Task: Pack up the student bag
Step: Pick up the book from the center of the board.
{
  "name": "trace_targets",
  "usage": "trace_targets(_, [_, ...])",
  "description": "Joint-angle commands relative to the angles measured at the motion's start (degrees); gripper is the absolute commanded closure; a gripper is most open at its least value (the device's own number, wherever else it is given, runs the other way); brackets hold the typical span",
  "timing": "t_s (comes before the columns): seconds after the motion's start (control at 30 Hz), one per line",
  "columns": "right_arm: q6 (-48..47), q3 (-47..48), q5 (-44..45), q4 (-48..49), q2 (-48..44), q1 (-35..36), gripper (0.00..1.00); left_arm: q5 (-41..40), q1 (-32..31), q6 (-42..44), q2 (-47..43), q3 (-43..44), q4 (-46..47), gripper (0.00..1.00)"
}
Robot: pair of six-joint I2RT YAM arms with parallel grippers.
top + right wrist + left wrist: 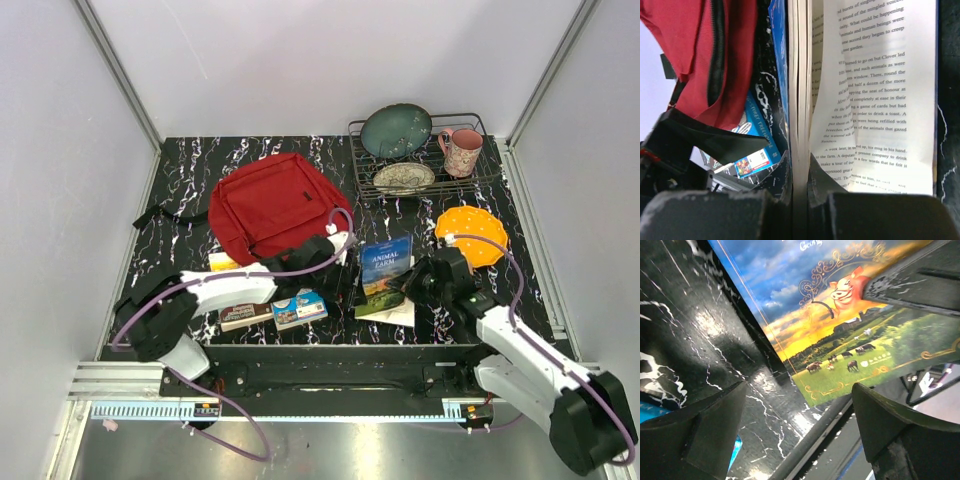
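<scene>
Right gripper (800, 175) clamps a block of printed pages. On the black marbled bench (190, 165), a large red fabric backpack (270, 205) lies left of centre; right of it, the clamped blue-and-green paperback book (386, 268) reads "ANIMAL FARM". Left gripper (799, 390) hangs spread apart over its cover's edge.

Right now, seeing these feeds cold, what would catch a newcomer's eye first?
The red student bag lies left of centre on the black marbled table, the biggest splash of colour. Beside it, the Animal Farm book is propped toward the near edge, its pages pinched by the right gripper, while the left gripper hangs open by its cover. A bright orange plate lies right of the book.
</scene>
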Motion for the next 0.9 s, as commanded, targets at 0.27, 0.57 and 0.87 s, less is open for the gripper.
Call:
trace_targets(0.27, [-4.91, 11.44, -6.56, -2.75, -13.58, 0.32, 1.0, -8.15, 4.78, 0.57, -24.89, 1.43, -0.78, 0.01])
trace_targets(0.57, [6.15, 9.51, -21.51, 24.13, -9.89, 0.23, 1.0, 5.93, 15.26, -4.44, -29.65, -4.37, 12.31, 0.01])
trace_targets(0.87, [12.31, 7.22, -26.52, 37.43, -4.7, 0.32, 1.0, 9.09, 16.59, -9.45, -28.95, -6.75, 24.87, 0.01])
